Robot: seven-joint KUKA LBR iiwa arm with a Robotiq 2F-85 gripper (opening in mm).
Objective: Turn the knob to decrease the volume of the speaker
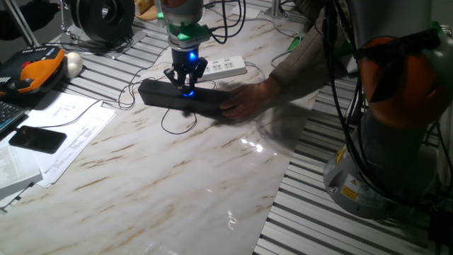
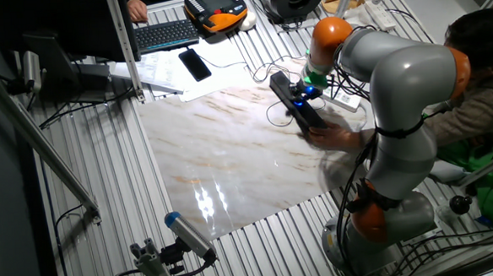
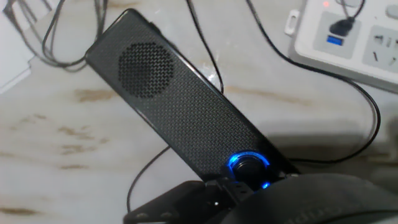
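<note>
at the knob, turn not visibly done
my gripper (image 1: 187, 83) hangs over the knob (image 3: 249, 165) on the speaker (image 3: 180, 106); jaw state unclear.

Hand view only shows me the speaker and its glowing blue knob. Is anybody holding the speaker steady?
Observer: Yes. A person's hand grips one end of the speaker.
Operator: Where are the robot's fingers? I can hardly see them.
Observer: The gripper points straight down onto the knob. I can't tell whether it is pinching it.
Operator: What else is around?
Observer: A black phone lies on papers off to the side, away from the speaker.
</note>
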